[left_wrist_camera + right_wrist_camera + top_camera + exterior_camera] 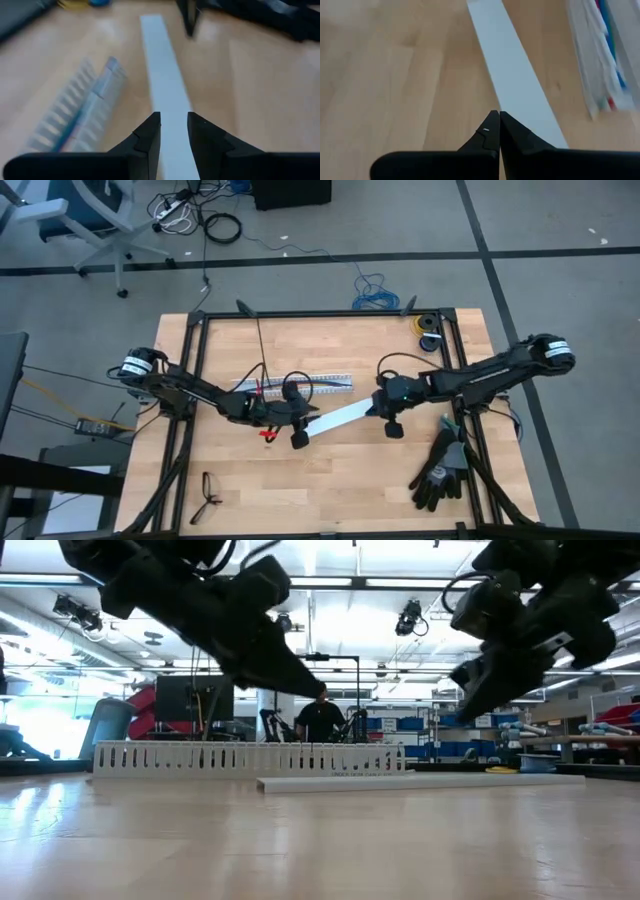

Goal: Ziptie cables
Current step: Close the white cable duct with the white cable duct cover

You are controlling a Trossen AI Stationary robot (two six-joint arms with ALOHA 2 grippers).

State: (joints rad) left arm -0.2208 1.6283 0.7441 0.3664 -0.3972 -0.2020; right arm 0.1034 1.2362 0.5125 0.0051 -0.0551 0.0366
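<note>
Things counted on the light wooden bench [340, 470]
Two dark claws, one flat white strip [340, 418], one white slotted duct [300, 384], one pair of black gloves [440, 470] and one pair of dark-framed glasses [207, 497] are counted.

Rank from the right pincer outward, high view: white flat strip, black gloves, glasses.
From the right pincer, which is shut:
1. White flat strip, just to its left, mid-table.
2. Black gloves, near the table's front right corner.
3. Glasses, far front left corner.
</note>
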